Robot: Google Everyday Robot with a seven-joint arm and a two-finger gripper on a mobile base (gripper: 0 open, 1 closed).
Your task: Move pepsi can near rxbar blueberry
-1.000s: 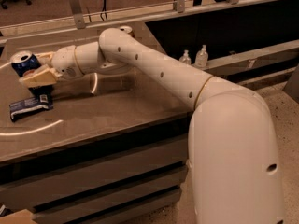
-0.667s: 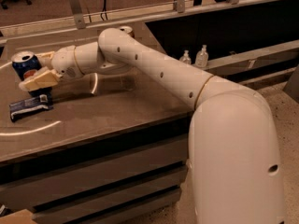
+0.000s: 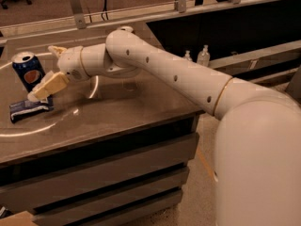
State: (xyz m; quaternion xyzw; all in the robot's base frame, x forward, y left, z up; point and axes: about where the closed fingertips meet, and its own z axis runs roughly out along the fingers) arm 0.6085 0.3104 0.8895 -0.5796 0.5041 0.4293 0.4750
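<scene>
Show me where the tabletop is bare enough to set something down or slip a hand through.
Bare: the front strip between the rxbar blueberry and the table front edge, and the wide patch right of the gripper, under the arm. Crowded: the left end, where the pepsi can, bar and gripper bunch together.

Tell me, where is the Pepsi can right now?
In the camera view, the pepsi can stands upright at the left end of the table, just behind the rxbar blueberry, with the gripper close beside it.
</scene>
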